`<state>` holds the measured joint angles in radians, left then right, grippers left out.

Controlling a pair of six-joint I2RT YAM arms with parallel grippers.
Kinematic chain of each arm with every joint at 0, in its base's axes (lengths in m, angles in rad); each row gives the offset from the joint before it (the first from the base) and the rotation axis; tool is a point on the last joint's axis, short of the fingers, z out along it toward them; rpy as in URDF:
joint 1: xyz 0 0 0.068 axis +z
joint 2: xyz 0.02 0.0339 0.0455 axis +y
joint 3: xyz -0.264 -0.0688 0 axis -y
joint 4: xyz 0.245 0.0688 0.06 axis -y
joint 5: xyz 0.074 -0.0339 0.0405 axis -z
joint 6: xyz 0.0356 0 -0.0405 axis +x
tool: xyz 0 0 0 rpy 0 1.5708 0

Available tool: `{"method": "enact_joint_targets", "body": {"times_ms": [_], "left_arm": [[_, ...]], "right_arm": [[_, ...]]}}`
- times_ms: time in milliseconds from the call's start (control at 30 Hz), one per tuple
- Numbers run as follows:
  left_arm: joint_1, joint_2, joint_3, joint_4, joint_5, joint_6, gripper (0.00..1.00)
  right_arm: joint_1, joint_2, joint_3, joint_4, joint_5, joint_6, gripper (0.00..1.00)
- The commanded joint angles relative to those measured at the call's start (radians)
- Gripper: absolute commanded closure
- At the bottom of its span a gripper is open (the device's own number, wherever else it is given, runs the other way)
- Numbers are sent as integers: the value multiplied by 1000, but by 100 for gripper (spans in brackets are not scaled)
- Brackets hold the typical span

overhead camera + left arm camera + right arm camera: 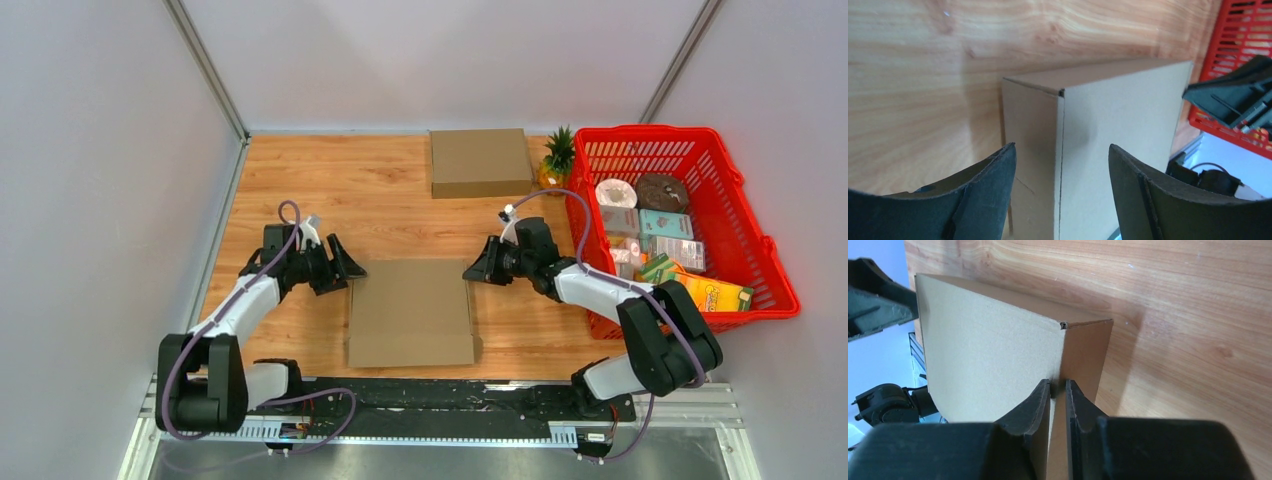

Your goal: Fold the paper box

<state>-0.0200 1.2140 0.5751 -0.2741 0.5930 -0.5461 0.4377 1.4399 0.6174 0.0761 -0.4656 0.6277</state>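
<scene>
The paper box (410, 310) lies flat and closed on the wooden table between my two arms. My left gripper (345, 276) stands open just off the box's far left corner. In the left wrist view that corner of the box (1123, 125) shows between the spread fingers of the gripper (1062, 146), untouched by them. My right gripper (476, 270) sits at the far right corner. In the right wrist view its fingers (1057, 381) are almost together over the edge of the box (988, 355), with that edge pinched between them.
A second flat cardboard box (480, 162) lies at the back of the table. Beside it stands a small pineapple (557, 158). A red basket (650, 130) full of groceries fills the right side, close behind my right arm.
</scene>
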Motion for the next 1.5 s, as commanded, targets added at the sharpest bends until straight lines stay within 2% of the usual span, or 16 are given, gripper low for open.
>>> {"method": "enact_joint_targets", "body": {"times_ms": [0, 200, 367, 500, 633, 700, 933, 1033, 1233, 1367, 1400, 1467], "left_arm": [[0, -139, -53, 66, 74, -52, 24], [0, -280, -113, 27, 31, -83, 24], [0, -286, -124, -4, 11, -100, 23], [-1, -311, -164, 55, 25, -149, 23], [-6, -255, -213, 223, 129, -215, 23], [-12, -196, -216, 234, 165, -219, 23], [-49, -142, -242, 321, 146, -241, 22], [-72, -88, -259, 450, 180, -299, 22], [-139, -18, -248, 564, 180, -354, 22], [-147, -57, -255, 635, 176, -399, 28], [-147, -67, -250, 610, 172, -396, 36], [-147, -93, -238, 602, 169, -394, 44]], "right_arm": [[-42, 27, -51, -105, 199, -42, 84], [-60, 31, -62, -107, 211, -46, 84], [-93, 71, -70, -119, 231, -23, 86], [-97, 94, -87, -98, 242, -25, 86], [-108, 111, -84, -88, 228, -25, 86], [-109, 109, -84, -87, 229, -23, 86], [-117, 120, -84, -85, 228, -17, 87], [-119, 122, -85, -85, 220, -16, 87], [-119, 131, -82, -85, 213, -25, 86], [-119, 128, -85, -48, 188, -28, 84], [-117, 135, -79, -48, 179, -31, 84], [-117, 146, -73, -50, 157, -34, 83]]}}
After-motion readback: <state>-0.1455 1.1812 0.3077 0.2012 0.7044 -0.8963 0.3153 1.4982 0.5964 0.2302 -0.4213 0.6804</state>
